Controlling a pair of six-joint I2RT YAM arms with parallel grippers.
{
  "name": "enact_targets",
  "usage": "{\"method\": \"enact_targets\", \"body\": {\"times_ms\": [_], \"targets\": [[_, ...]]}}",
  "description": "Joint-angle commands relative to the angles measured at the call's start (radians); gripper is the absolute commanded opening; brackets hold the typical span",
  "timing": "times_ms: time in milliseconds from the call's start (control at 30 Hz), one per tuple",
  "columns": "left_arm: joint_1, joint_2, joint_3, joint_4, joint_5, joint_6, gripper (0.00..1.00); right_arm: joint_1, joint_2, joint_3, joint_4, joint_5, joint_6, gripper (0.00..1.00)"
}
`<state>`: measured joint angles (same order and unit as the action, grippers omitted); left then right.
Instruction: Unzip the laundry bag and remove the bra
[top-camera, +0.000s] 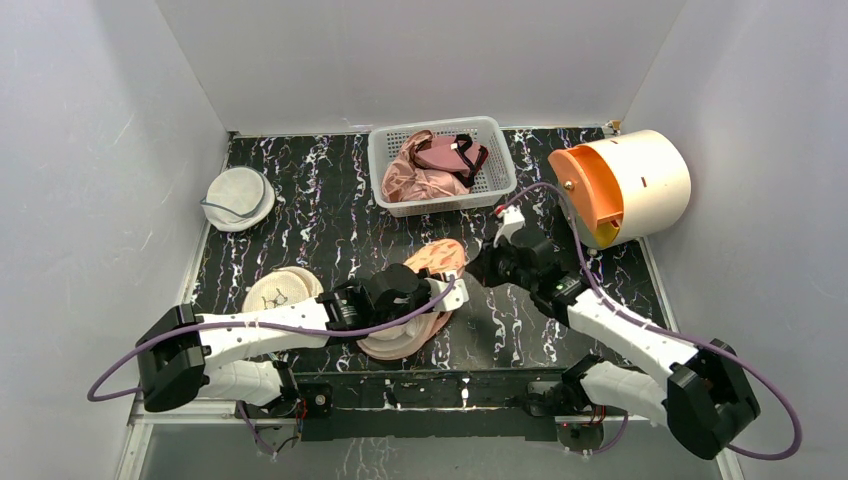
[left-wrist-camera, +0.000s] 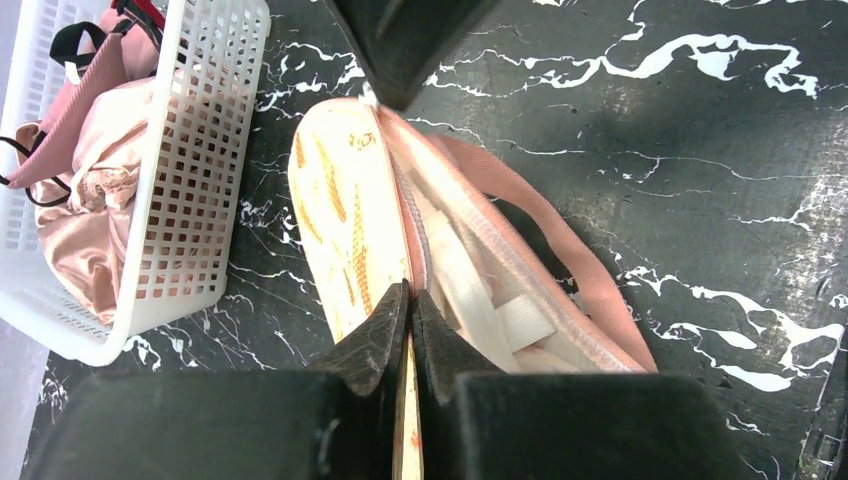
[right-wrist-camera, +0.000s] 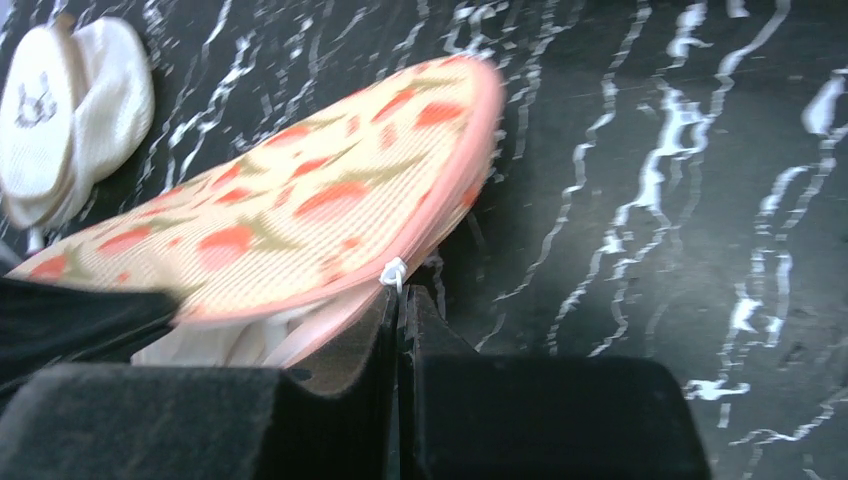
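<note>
Right hand (right-wrist-camera: 400, 300) clenched on zip pull (right-wrist-camera: 392, 272); left hand (left-wrist-camera: 411, 300) pinched bag (left-wrist-camera: 340, 200) flap at tabletop (top-camera: 300, 190) centre, zip part open, bra (left-wrist-camera: 505, 322) inside. Risk: pull was tiny, could slip out; a hard tug could drag the bag.

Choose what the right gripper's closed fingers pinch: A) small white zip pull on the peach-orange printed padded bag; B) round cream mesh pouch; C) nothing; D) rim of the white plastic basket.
A: in the right wrist view the right gripper is shut on the small white zip pull of the peach-orange printed padded bag.
</note>
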<state>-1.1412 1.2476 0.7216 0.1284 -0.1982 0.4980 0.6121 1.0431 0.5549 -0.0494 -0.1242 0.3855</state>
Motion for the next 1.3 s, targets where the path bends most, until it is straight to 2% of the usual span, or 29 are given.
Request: {"method": "enact_targets", "body": {"times_ms": [0,167,367,467,600,733,767,867,1067,1167,1200,1267], "targets": [[-0.003,-0.032,-0.008,-0.002,0.026,0.008,0.0,-0.134,0.061,0.06,0.069,-0.044,-0.043,0.0],[-0.004,-0.024,-0.003,-0.011,0.027,0.002,0.0,-0.163,0.106,0.103,0.058,-0.1,-0.065,0.0],[-0.003,0.027,0.03,-0.04,-0.014,-0.013,0.02,-0.16,0.074,0.077,0.054,-0.173,-0.047,0.0],[-0.004,0.05,0.041,-0.047,-0.031,-0.018,0.17,-0.144,0.042,0.056,0.057,-0.194,-0.03,0.0],[-0.003,0.056,0.04,-0.04,-0.037,-0.029,0.43,-0.095,0.01,0.045,0.061,-0.192,-0.008,0.0],[-0.003,0.051,0.036,-0.034,-0.016,-0.033,0.57,-0.042,0.004,0.047,0.07,-0.174,0.019,0.0],[-0.004,0.047,0.034,-0.033,-0.011,-0.037,0.64,-0.024,0.005,0.05,0.072,-0.164,0.024,0.0],[-0.003,0.03,0.019,-0.011,0.006,-0.042,0.71,0.025,0.012,0.057,0.072,-0.132,0.035,0.0],[-0.003,0.013,0.006,0.015,0.024,-0.074,0.76,0.105,0.014,0.072,0.077,-0.077,0.061,0.0],[-0.003,0.0,0.002,0.032,0.069,-0.095,0.81,0.127,0.009,0.077,0.079,-0.063,0.067,0.0],[-0.003,-0.008,0.0,0.037,0.095,-0.101,0.86,0.129,0.007,0.076,0.08,-0.056,0.067,0.0],[-0.003,-0.028,-0.014,0.052,0.142,-0.108,0.88,0.131,0.01,0.077,0.076,-0.045,0.064,0.0]]}}
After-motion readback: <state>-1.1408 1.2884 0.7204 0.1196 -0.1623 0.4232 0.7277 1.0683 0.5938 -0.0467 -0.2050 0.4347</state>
